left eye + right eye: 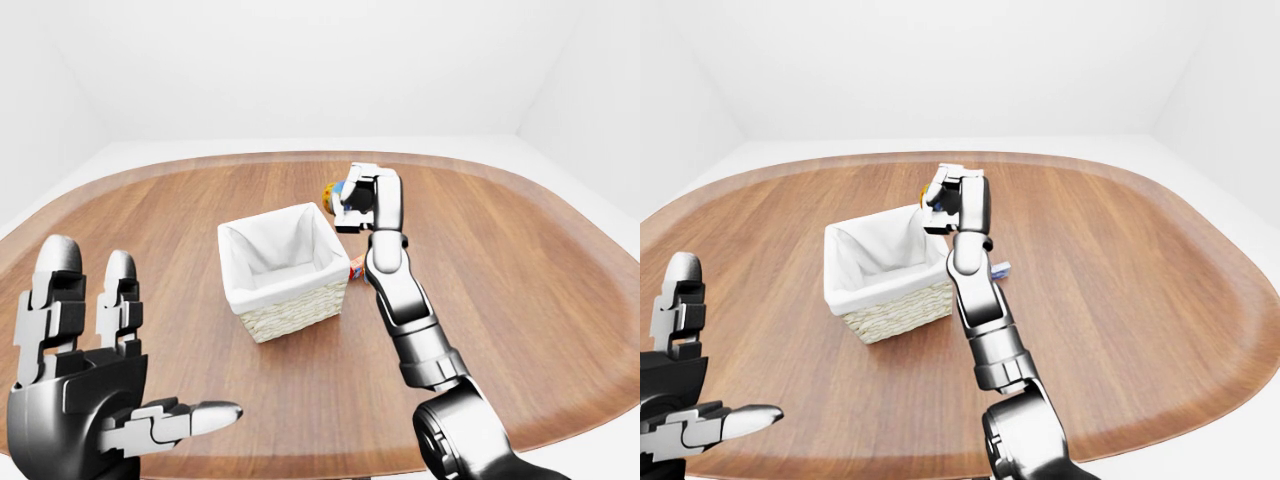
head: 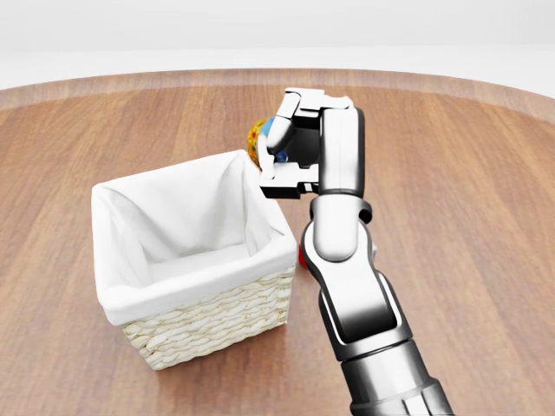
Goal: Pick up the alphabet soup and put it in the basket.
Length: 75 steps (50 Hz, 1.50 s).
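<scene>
Right hand [image 2: 290, 147] raised, arm extended, fingers clamped round alphabet soup can [image 2: 260, 137], just beside top-right corner of basket [image 2: 204, 316] in head view. Left hand [image 1: 85, 400] upright, fingers spread, holding nothing.

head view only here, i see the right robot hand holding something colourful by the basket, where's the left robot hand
Observer: The left robot hand is at the left-eye view's bottom left, open and empty, well apart from the basket.
Operator: anything hidden by the right arm
Observer: Yes. In the right-eye view a small blue and white thing lies on the table just right of the arm. I cannot tell what it is.
Operator: is the soup over the basket
Observer: In the left-eye view the soup, in the right robot hand, shows just right of the basket's top right corner, not over the opening.
</scene>
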### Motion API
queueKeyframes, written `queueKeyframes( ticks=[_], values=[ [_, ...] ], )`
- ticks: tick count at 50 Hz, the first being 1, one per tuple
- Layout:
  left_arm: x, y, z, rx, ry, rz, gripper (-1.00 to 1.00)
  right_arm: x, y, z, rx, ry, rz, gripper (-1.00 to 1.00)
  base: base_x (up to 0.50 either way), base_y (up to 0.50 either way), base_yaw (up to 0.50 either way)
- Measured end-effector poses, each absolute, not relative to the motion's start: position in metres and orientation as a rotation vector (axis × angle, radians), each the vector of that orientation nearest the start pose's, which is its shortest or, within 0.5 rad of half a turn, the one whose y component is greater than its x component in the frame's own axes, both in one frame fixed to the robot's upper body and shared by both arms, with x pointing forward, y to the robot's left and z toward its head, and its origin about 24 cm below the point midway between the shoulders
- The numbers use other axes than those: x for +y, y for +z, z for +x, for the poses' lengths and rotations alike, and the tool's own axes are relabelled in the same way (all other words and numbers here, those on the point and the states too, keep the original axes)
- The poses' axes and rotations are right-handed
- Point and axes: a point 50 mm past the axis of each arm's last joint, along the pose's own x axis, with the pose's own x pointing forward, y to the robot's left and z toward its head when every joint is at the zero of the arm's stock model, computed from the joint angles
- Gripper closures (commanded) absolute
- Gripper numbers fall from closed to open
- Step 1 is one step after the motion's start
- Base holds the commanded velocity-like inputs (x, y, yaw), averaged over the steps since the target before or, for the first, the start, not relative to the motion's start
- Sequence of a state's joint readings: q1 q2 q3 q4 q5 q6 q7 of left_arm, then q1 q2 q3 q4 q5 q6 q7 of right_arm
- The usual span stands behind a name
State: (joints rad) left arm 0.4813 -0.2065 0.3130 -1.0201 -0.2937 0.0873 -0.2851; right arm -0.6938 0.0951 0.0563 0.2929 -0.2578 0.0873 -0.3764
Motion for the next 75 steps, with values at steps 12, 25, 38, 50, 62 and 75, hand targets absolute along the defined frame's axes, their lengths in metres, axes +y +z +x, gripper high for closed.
queueKeyframes(
  ticks=[12,25,38,50,62,75],
  values=[
    [0.199,0.175,0.118,-0.542,0.120,-0.101,-1.00,-0.049,0.172,0.357,-0.331,-0.121,-0.198,1.00,0.00,0.00,0.00],
    [0.201,0.176,0.115,-0.556,0.121,-0.101,-1.00,-0.025,0.164,0.354,-0.308,-0.087,-0.244,1.00,0.00,0.00,0.00],
    [0.203,0.177,0.114,-0.562,0.121,-0.104,-1.00,-0.008,0.150,0.352,-0.264,-0.069,-0.300,1.00,0.00,0.00,0.00],
    [0.203,0.177,0.113,-0.557,0.117,-0.111,-1.00,0.002,0.137,0.355,-0.210,-0.070,-0.354,1.00,0.00,0.00,0.00],
    [0.203,0.176,0.113,-0.549,0.112,-0.119,-1.00,0.009,0.127,0.361,-0.151,-0.050,-0.413,1.00,0.00,0.00,0.00],
    [0.203,0.176,0.112,-0.543,0.108,-0.125,-1.00,0.016,0.122,0.362,-0.119,-0.023,-0.453,1.00,0.00,0.00,0.00]
  ],
)
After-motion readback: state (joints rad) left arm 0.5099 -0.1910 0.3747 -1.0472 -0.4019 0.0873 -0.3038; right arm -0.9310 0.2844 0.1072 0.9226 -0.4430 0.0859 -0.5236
